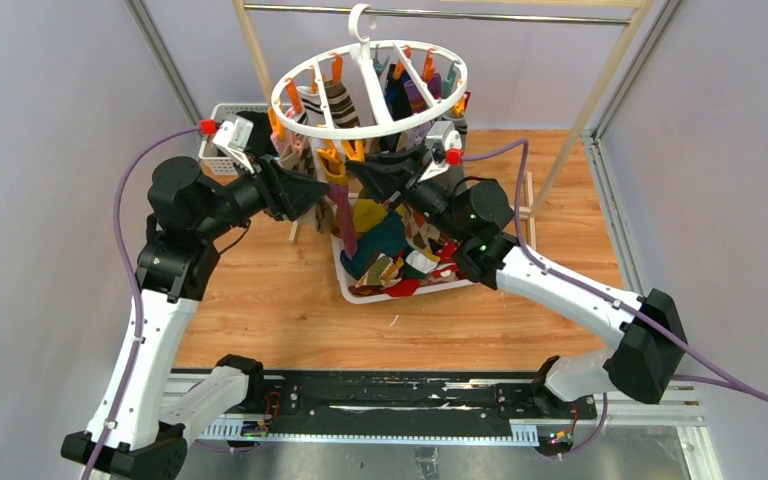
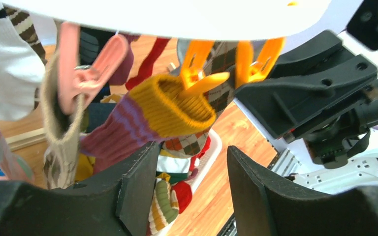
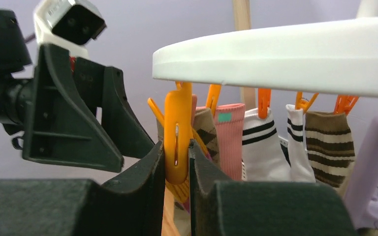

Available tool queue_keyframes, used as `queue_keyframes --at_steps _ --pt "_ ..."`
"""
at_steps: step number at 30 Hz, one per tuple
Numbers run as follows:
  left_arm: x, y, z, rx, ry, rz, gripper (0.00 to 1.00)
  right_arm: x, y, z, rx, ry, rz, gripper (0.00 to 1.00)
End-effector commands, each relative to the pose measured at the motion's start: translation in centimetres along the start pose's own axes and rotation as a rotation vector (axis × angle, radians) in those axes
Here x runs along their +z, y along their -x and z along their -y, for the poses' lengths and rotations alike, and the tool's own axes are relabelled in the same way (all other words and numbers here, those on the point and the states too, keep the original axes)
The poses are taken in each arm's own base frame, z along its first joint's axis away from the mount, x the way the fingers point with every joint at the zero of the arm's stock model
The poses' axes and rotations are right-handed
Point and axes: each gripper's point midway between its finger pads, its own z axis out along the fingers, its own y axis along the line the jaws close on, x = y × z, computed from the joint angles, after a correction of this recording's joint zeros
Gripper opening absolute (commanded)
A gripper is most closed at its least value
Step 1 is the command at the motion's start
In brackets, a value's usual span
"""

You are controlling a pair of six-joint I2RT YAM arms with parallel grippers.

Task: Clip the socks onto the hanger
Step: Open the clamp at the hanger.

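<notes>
The white round hanger (image 1: pixel 370 48) hangs from a rail by its hook, with several socks clipped round it. A sock with a yellow cuff and a purple-striped leg (image 2: pixel 174 105) hangs from an orange clip (image 3: pixel 177 132) at the ring's near edge; it also shows in the top view (image 1: pixel 338 190). My right gripper (image 3: pixel 176 164) is shut on the next orange clip and squeezes its handles. My left gripper (image 2: pixel 189 182) is open just below the sock's cuff, and the sock's leg rests on its left finger (image 2: pixel 135 189). The grippers face each other under the ring (image 1: pixel 322 190) (image 1: pixel 353 168).
A white tray (image 1: pixel 345 285) heaped with loose socks (image 1: pixel 395 255) sits on the wooden table below the hanger. A white slotted basket (image 1: pixel 222 125) stands at the back left. The rack's wooden poles (image 1: pixel 256 55) and metal rail (image 1: pixel 480 14) rise behind.
</notes>
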Motion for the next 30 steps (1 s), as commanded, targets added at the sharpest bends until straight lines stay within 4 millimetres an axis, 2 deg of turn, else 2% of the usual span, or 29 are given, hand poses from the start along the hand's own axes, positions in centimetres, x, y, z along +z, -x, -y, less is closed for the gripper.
queue_keyframes --at_steps 1,3,6,10,12,15,19,24,30 --pt "-1.1 2.4 3.4 -0.018 -0.097 0.060 0.59 0.8 0.7 -1.4 -0.100 -0.022 0.002 0.00" --pt "-1.5 3.2 4.4 -0.049 -0.125 0.086 0.61 1.3 -0.2 -1.5 -0.120 -0.048 -0.024 0.00" --pt "-2.2 4.2 5.0 -0.056 -0.109 0.112 0.63 2.4 -1.2 -1.8 -0.136 -0.087 -0.043 0.00" --pt "-3.1 5.1 4.1 -0.056 -0.016 0.161 0.67 3.5 -2.0 -2.0 -0.134 -0.134 -0.041 0.00" --pt "-3.3 5.8 3.7 -0.065 0.021 0.193 0.72 4.0 -2.3 -2.4 -0.134 -0.132 -0.041 0.00" --pt "-2.8 6.8 3.6 -0.081 0.027 0.215 0.77 4.5 -2.5 -2.8 -0.129 -0.134 -0.035 0.00" --pt "-1.3 7.4 3.5 -0.105 -0.009 0.203 0.80 4.7 -2.4 -3.1 -0.125 -0.136 -0.025 0.00" --pt "-0.1 7.4 2.8 -0.114 -0.011 0.191 0.75 5.0 -2.4 -3.7 -0.133 -0.128 -0.025 0.00" --pt "0.4 7.1 2.2 -0.113 0.003 0.178 0.67 5.2 -2.4 -4.2 -0.142 -0.115 -0.025 0.00"
